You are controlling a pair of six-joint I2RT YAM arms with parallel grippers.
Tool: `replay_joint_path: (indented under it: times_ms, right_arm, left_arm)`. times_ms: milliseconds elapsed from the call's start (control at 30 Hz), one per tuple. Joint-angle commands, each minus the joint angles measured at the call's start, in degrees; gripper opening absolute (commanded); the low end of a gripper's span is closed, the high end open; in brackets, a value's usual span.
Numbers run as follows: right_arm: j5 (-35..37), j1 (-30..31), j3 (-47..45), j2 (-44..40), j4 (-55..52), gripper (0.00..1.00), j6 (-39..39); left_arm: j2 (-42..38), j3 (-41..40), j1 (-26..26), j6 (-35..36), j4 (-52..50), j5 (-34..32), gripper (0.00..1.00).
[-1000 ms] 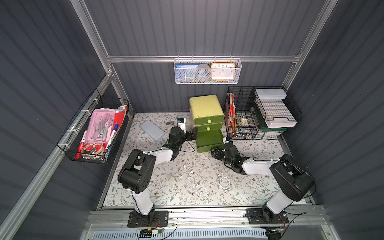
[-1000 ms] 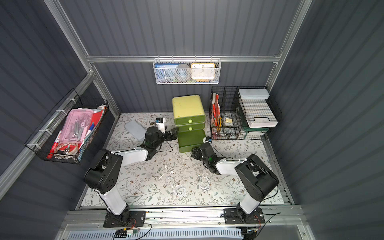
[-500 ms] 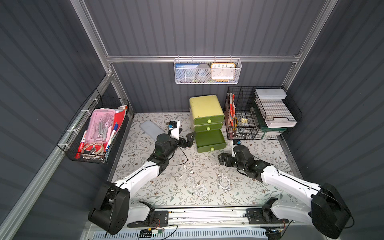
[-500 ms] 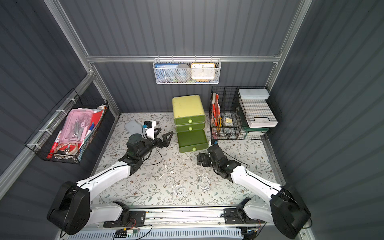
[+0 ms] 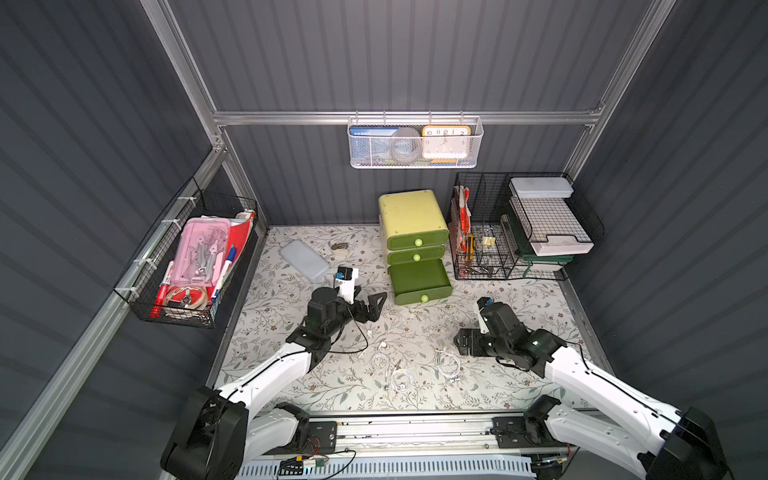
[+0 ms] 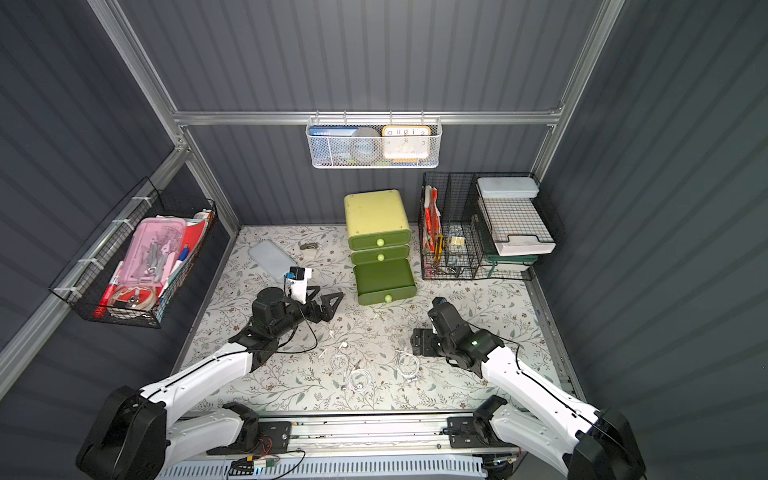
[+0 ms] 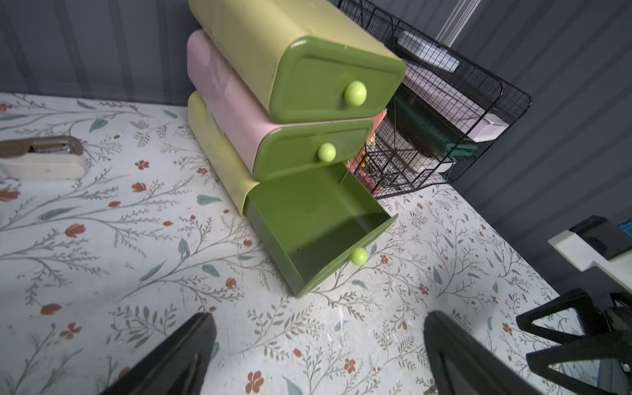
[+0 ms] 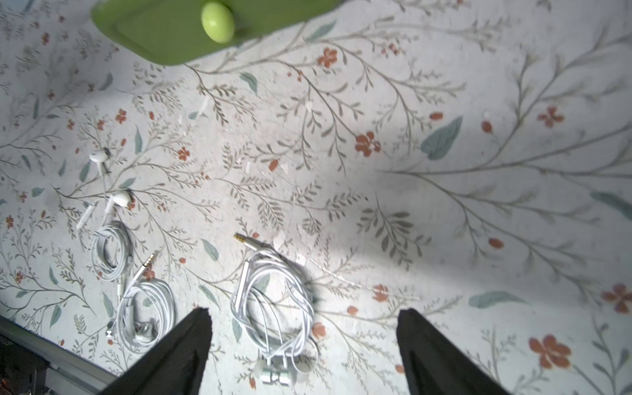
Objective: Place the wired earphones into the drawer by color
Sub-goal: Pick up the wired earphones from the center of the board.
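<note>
Bottom drawer (image 5: 419, 282) open for loading | white earphones (image 5: 448, 365) coiled near worktop (image 5: 519, 299) front edge | left pincer (image 7: 318, 314), right pincer (image 8: 304, 311) wide, empty

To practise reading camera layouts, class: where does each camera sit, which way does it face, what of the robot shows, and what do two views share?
Top views: overhead, looking down at the table; left arm and right arm show.
Left wrist: low, facing the drawer unit; open jaws show.
Right wrist: above the white earphones, looking down; open jaws show.
Shared: both wrist views show the open bottom drawer.
</note>
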Motion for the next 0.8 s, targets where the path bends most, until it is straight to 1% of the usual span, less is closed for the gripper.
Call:
replay_joint_path:
  times_ms: [0, 133, 200, 233, 333, 500, 567, 767]
  right_arm:
    - [-0.52, 1.89, 1.55, 1.25, -6.50, 0.85, 1.24]
    - [-1.06, 4.84, 1.86, 4.69, -5.90, 0.78, 0.49]
    - [-1.47, 5.51, 2.21, 6.64, -5.46, 0.75, -0.04]
    - [-1.37, 5.87, 2.33, 7.59, -4.93, 0.72, -0.22]
    - [-0.16, 6.64, 2.78, 9.86, -4.12, 0.68, -0.50]
    - [2.24, 7.83, 4.27, 12.85, -3.14, 0.65, -1.26]
    - [2.94, 8.21, 5.19, 15.43, -3.06, 0.63, -1.67]
    - [3.40, 9.81, 7.29, 20.48, -2.14, 0.60, -2.10]
  left_arm:
    - [-1.39, -0.62, -0.52, -0.59, 0.32, 1.30, 0.99]
    - [-3.92, -2.33, -0.79, -0.40, 1.73, -0.03, 0.99]
    - [-4.94, -2.83, -0.83, -0.40, 1.78, -0.13, 0.99]
    - [-5.40, -3.10, -0.83, -0.55, 1.82, -0.40, 0.99]
    - [-6.58, -3.67, -0.92, -0.62, 2.10, -0.93, 0.99]
    - [-7.46, -4.03, -0.92, -0.69, 2.14, -1.31, 0.99]
    - [-7.82, -4.12, -0.92, -0.76, 2.09, -1.61, 0.99]
    - [-8.81, -4.52, -0.92, -0.75, 1.99, -1.72, 0.99]
